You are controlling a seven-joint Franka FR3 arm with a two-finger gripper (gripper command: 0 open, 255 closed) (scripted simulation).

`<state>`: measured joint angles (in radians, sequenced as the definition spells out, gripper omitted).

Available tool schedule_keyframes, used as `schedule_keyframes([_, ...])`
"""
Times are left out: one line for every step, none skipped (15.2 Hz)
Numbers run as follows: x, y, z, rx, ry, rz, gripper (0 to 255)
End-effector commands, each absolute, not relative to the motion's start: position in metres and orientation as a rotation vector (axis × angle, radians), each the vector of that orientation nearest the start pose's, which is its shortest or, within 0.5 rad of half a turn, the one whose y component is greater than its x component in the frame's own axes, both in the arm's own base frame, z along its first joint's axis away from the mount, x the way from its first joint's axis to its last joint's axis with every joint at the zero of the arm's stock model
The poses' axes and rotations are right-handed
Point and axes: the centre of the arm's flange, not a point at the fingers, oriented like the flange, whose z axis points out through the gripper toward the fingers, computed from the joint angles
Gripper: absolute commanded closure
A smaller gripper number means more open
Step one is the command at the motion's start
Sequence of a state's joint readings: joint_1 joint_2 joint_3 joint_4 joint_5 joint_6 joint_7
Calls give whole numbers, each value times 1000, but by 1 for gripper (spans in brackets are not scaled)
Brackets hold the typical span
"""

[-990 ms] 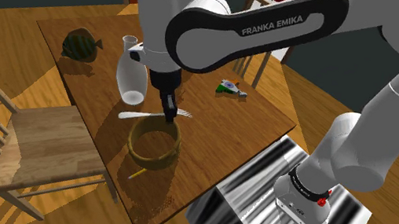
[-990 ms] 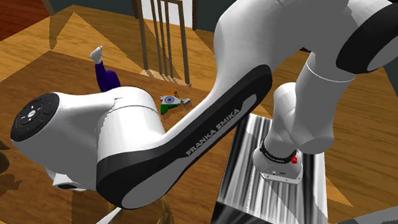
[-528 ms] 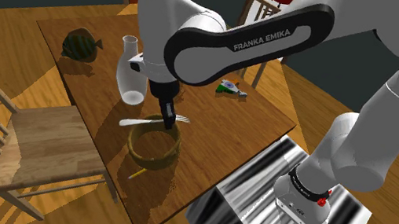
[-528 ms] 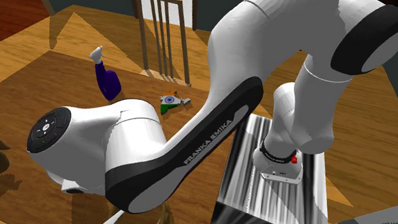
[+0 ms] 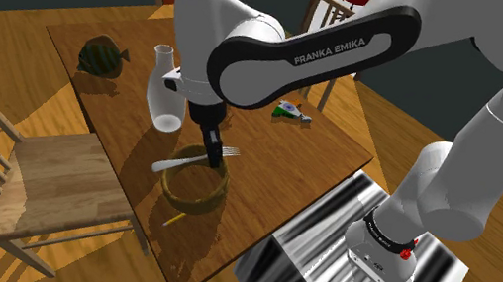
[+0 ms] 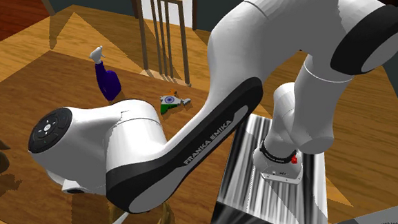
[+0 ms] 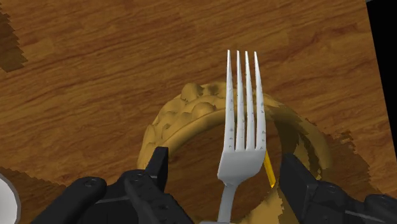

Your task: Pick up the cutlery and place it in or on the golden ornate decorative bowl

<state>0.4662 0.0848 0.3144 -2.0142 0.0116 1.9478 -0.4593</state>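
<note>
The cutlery is a silver fork point(image 5: 182, 162), slanting over the far rim of the golden ornate bowl point(image 5: 187, 196) on the wooden table point(image 5: 266, 167). Its handle end dips toward the shoulder view's left. My black gripper point(image 5: 211, 145) hangs just above the fork's neck. In the wrist view the gripper point(image 7: 226, 156) is open. The fork point(image 7: 242, 127) lies between the two fingers with a gap on each side, its tines pointing out over the bowl's knobbly rim point(image 7: 184, 111). Whether the fork rests on the rim I cannot tell.
A pale glass vase point(image 5: 166, 94) stands just behind the bowl. A dark striped fish figure point(image 5: 103, 56) sits at the far corner and a small green-white object point(image 5: 291, 111) near the table's far edge. A yellow stick point(image 5: 172, 218) lies before the bowl. A wooden chair point(image 5: 35, 176) stands beside the table.
The gripper carried the fork nearer the bowl, then its fingers opened. The fork has tilted, its handle end sinking toward the shoulder view's left.
</note>
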Motion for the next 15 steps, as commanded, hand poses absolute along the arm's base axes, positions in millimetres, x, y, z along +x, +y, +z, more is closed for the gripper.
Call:
schedule_keyframes([394,388,402,-2543,-1807,237,0])
schedule_keyframes([394,388,402,-2543,-1807,237,0])
schedule_keyframes([394,388,402,-2543,-1807,237,0])
schedule_keyframes([394,388,402,-2543,-1807,237,0])
schedule_keyframes([396,389,415,-2543,-1807,237,0])
schedule_keyframes([398,390,428,-2543,-1807,237,0])
schedule_keyframes([399,391,441,-2543,-1807,237,0])
schedule_keyframes([401,392,451,-2543,-1807,237,0])
schedule_keyframes([401,392,451,-2543,-1807,237,0])
schedule_keyframes([401,392,451,-2543,-1807,237,0])
schedule_keyframes([401,392,451,-2543,-1807,237,0])
schedule_keyframes([401,392,451,-2543,-1807,237,0])
schedule_keyframes([401,392,451,-2543,-1807,237,0])
schedule_keyframes([401,392,451,-2543,-1807,237,0])
schedule_keyframes([401,392,451,-2543,-1807,237,0])
